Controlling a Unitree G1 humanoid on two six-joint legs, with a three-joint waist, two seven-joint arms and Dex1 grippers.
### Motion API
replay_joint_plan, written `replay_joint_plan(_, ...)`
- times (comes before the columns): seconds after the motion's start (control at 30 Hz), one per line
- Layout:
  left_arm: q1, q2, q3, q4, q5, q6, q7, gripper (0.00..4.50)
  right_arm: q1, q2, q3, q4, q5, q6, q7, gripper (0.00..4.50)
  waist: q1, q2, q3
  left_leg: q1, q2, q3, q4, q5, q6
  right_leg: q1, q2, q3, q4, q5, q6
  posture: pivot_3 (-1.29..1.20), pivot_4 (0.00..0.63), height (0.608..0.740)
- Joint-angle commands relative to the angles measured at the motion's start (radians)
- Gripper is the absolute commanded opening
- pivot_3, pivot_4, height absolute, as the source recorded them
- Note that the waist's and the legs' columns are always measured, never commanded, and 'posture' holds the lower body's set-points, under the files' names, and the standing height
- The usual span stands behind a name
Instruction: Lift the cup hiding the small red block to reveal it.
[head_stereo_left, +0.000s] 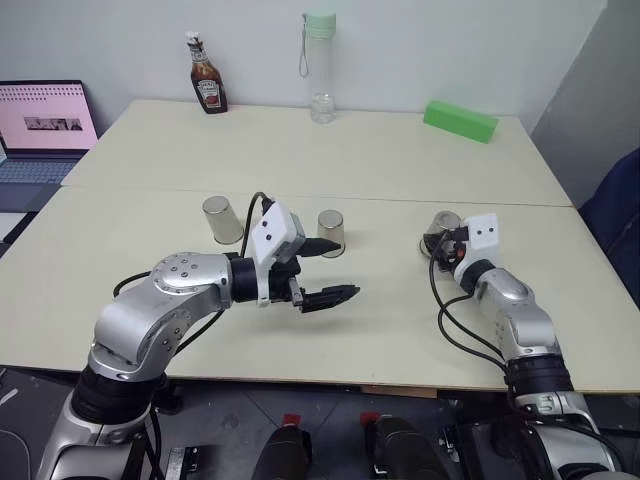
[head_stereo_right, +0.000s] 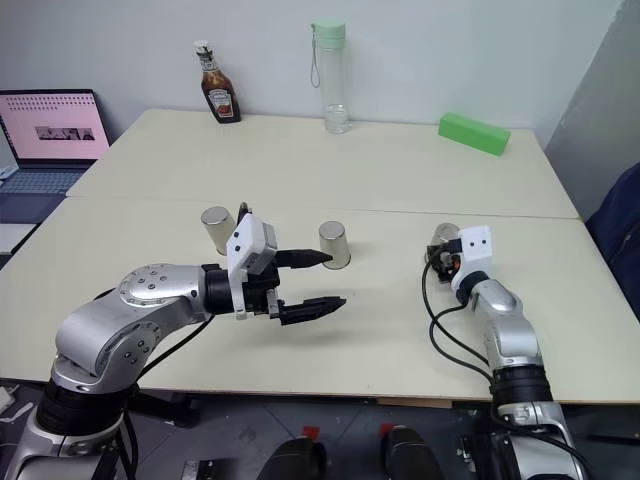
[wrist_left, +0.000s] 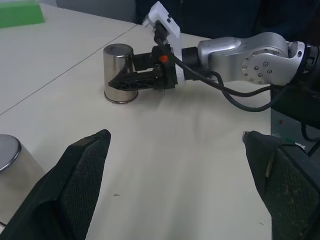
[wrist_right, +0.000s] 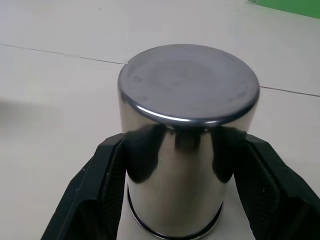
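Steel cup (wrist_right: 182, 145) clamped in right claw (wrist_left: 131, 80); left claw (head_stereo_left: 328, 270) apart; no legible writing.

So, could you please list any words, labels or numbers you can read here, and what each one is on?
None can be read.
Ketchup bottle: its label is too small to read.
Laptop: a pink page on the screen, its text too blurred to read.
Cups, green block and clear bottle: no markings visible.

Three upturned cups (head_stereo_left: 222, 219) in a row on the table (head_stereo_left: 400, 170)
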Motion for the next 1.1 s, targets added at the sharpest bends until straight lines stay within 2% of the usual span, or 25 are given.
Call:
replay_joint_plan(0.03,0.01,0.02,0.041,-0.024,-0.005,-0.008,0.0,4.5,0.033,-0.057,-0.066,-0.302,0.083,0.184,-0.001,2.71,0.001,0.0,0.0,0.0,0.0,0.0,0.0,0.0,0.0,0.0,0.0,0.0,0.0,0.0,0.0,0.0,0.15,0.74)
replay_joint_plan(0.17,0.037,0.018,0.032,-0.041,-0.007,-0.01,0.008,4.5,0.095,-0.084,-0.12,-0.486,0.137,0.357,-0.042,2.71,0.002,0.0,0.0,0.0,0.0,-0.002,0.0,0.0,0.0,0.001,0.0,0.0,0.0,0.0,0.0,0.0,0.15,0.74)
replay_joint_plan(0.27,0.042,0.014,0.027,-0.045,-0.007,-0.011,0.009,4.5,0.158,-0.069,-0.112,-0.523,0.126,0.39,-0.061,2.71,0.002,0.0,0.0,0.0,0.0,-0.002,0.0,0.0,0.0,0.001,0.0,-0.001,0.0,0.0,0.0,0.0,0.15,0.74)
replay_joint_plan(0.47,0.022,0.012,0.015,-0.031,0.0,-0.014,-0.001,4.5,0.236,0.002,-0.058,-0.398,0.046,0.283,-0.09,2.71,-0.002,0.0,0.0,0.002,0.0,0.001,0.0,0.0,0.0,0.001,0.0,0.0,0.0,-0.001,-0.001,0.0,0.15,0.74)
replay_joint_plan(0.6,0.013,0.015,0.014,-0.028,0.001,-0.012,-0.006,4.5,0.242,0.018,-0.07,-0.335,0.017,0.217,-0.102,2.71,0.0,0.0,0.0,0.002,0.0,0.001,0.0,0.0,0.0,0.001,0.0,-0.001,0.0,0.0,0.0,0.0,0.15,0.74)
replay_joint_plan(0.67,0.018,0.022,0.023,-0.037,-0.007,-0.002,-0.004,4.5,0.267,-0.004,-0.073,-0.395,0.035,0.253,-0.079,3.41,0.0,0.0,0.0,0.002,0.0,0.002,0.0,0.0,0.0,0.001,0.0,-0.001,0.0,0.0,0.0,0.0,0.15,0.74)
replay_joint_plan(0.7,0.021,0.027,0.027,-0.04,-0.009,0.002,-0.005,4.5,0.282,-0.034,-0.07,-0.444,0.047,0.297,-0.055,3.56,0.0,0.0,0.0,0.002,0.0,0.002,0.0,0.0,0.0,0.001,0.0,-0.001,0.0,0.0,0.0,0.0,0.15,0.74)
replay_joint_plan(0.77,0.025,0.038,0.032,-0.042,-0.01,0.005,-0.008,4.5,0.302,-0.09,-0.066,-0.525,0.075,0.385,-0.014,4.15,0.003,0.001,0.0,0.001,0.0,0.0,0.0,0.0,0.0,0.001,0.0,0.0,0.0,0.0,0.0,0.0,0.15,0.74)
replay_joint_plan(0.83,0.029,0.056,0.036,-0.037,-0.007,0.004,-0.015,4.5,0.315,-0.141,-0.089,-0.62,0.131,0.485,0.017,4.48,0.003,0.0,0.0,0.001,0.0,0.0,0.0,0.0,0.0,0.001,0.0,-0.001,0.0,0.0,0.0,0.0,0.15,0.74)
replay_joint_plan(1.0,0.044,0.122,0.083,-0.016,-0.012,0.023,-0.027,4.5,0.326,-0.291,-0.226,-0.806,0.29,0.73,0.099,4.48,0.001,0.001,0.0,0.001,0.0,-0.001,0.0,0.0,0.0,0.001,0.0,-0.001,0.0,-0.001,-0.001,0.0,0.15,0.74)
replay_joint_plan(1.1,0.062,0.159,0.139,-0.008,-0.036,0.049,-0.029,4.5,0.313,-0.344,-0.334,-0.862,0.401,0.861,0.134,4.48,0.001,0.0,0.0,0.001,0.001,-0.001,0.0,0.0,0.0,0.001,0.001,-0.002,0.0,-0.002,-0.003,0.0,0.15,0.74)
